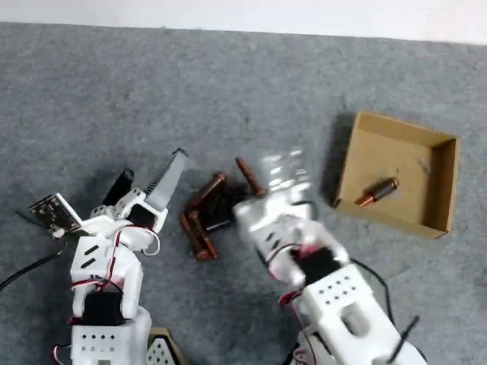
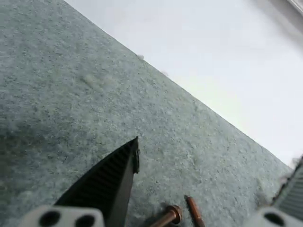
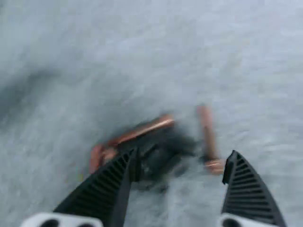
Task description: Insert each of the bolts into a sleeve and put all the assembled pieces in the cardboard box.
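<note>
- Nearest, right tool spread wide, hovering over heap of bolts and sleeves at centre of bench, arm bent forward.
- Left tool wide too, holding nothing, pointing far-right, just left of heap.
- Loose bolt beside heap's far-right edge.
- Cardboard box right, well apart, one assembled piece inside.
- Open room far and left, up to bench's pale far edge.

Underfoot everywhere, grey bench: felt-like cover, fuzzy nap, spans whole scene. Along bench's far edge, white strip, plain, straight border. At bench's near edge, tan angular piece pokes in, partly cut off. Right on bench's far edge, pale fleck.
</note>
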